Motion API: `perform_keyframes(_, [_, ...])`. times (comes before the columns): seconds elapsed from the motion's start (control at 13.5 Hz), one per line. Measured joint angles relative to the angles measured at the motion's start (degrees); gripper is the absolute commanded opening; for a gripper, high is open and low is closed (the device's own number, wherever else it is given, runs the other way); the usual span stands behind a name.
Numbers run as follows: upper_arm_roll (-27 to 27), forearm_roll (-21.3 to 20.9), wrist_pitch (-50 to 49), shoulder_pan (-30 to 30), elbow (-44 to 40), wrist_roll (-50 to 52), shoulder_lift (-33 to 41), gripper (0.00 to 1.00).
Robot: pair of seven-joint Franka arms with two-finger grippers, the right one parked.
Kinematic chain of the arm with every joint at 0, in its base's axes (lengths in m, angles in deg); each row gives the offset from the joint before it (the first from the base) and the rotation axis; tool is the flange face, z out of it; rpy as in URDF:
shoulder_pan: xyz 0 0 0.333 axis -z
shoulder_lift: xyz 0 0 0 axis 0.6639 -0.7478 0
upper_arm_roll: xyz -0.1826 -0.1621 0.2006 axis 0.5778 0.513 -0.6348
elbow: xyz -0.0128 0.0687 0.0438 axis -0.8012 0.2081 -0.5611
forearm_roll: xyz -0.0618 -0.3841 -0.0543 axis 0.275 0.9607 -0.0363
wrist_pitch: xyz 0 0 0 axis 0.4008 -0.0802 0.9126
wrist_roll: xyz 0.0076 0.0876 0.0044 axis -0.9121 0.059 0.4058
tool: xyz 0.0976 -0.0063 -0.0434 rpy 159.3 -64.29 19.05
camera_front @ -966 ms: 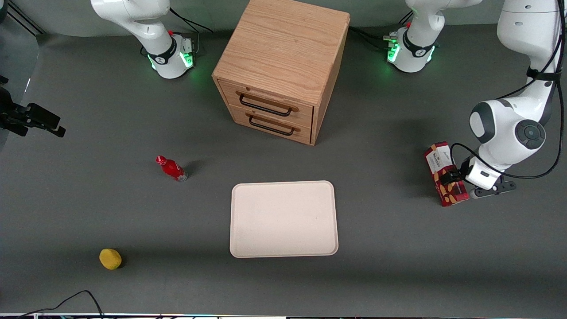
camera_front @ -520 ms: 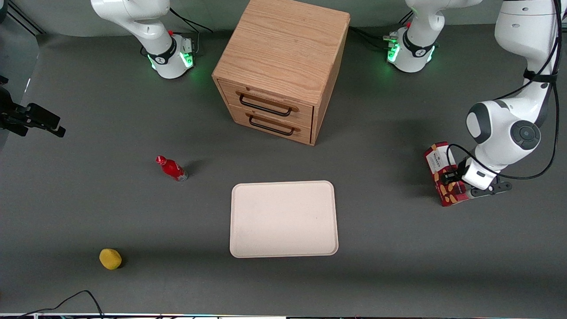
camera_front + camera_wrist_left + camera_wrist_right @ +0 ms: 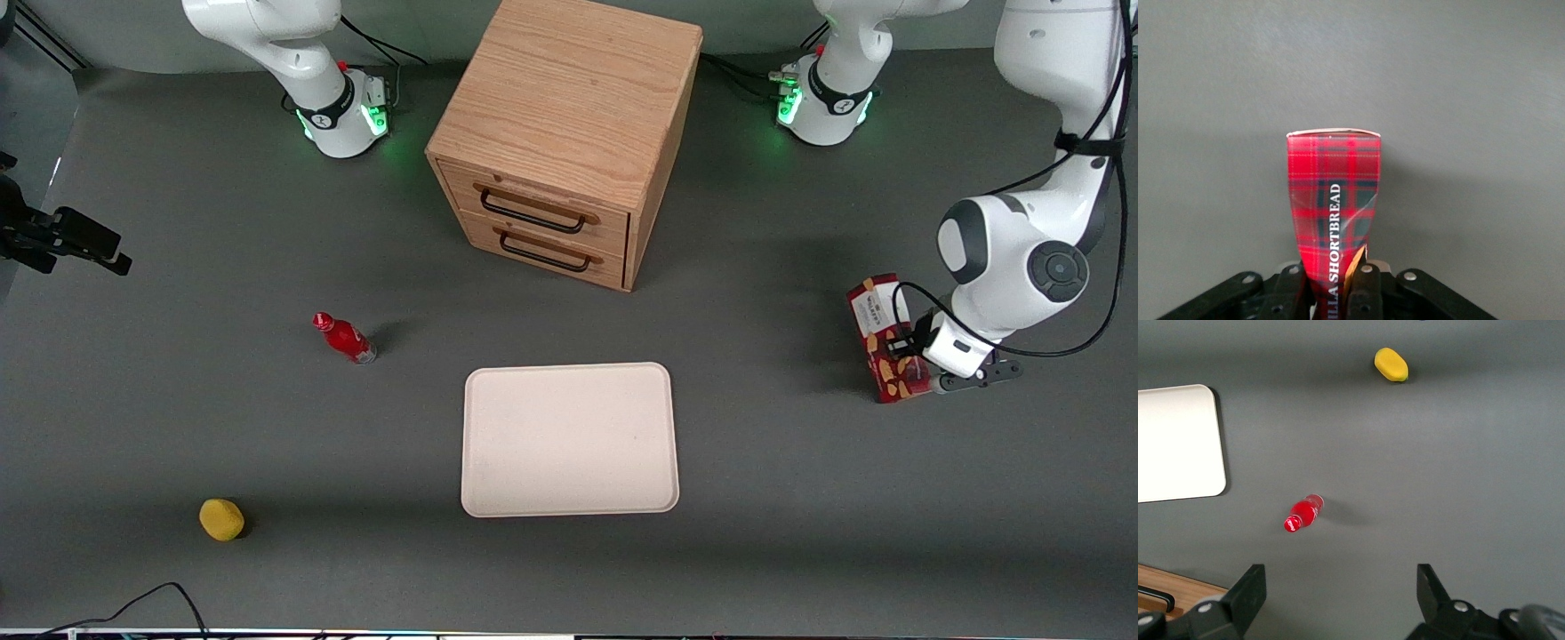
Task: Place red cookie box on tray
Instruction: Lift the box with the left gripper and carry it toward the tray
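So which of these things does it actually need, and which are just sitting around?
Needed:
red cookie box, gripped by the left gripper
tray

Just lying about:
small red bottle
yellow object
wooden drawer cabinet

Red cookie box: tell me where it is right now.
The red cookie box is in the gripper, shut on it, toward the working arm's end of the table, well apart from the tray.

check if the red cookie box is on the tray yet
No, the red cookie box is in the hand, toward the working arm's end, apart from the tray.
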Motion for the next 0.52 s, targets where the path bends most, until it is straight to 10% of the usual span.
perform_keyframes(0.52, [6.8, -0.1, -34.2, 0.9, -18.1, 7.5, 11.8, 0.12])
